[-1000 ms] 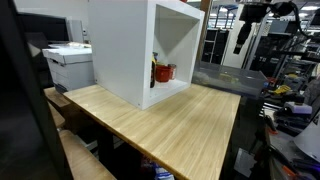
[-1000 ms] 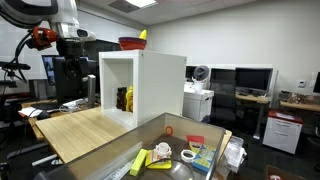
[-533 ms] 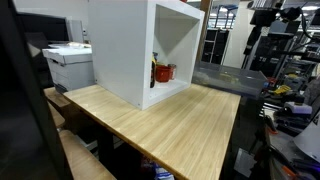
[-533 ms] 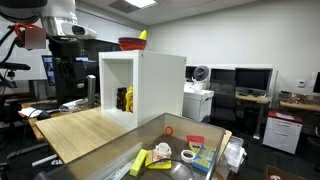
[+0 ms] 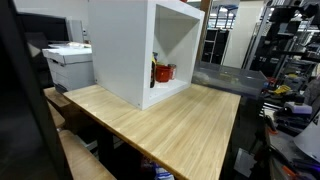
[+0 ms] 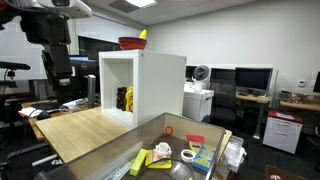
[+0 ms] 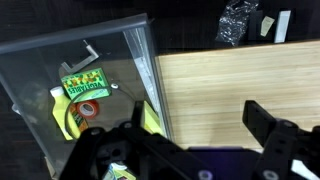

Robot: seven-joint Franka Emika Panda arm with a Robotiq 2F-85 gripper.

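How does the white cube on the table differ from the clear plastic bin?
The white cube is opaque and opens sideways; the clear bin is see-through and opens upward. The white cube stands tall; the clear bin is shallow. Both are box-shaped with one open face.

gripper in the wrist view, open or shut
Open: the gripper has its jaws wide apart above the wooden table, holding nothing.
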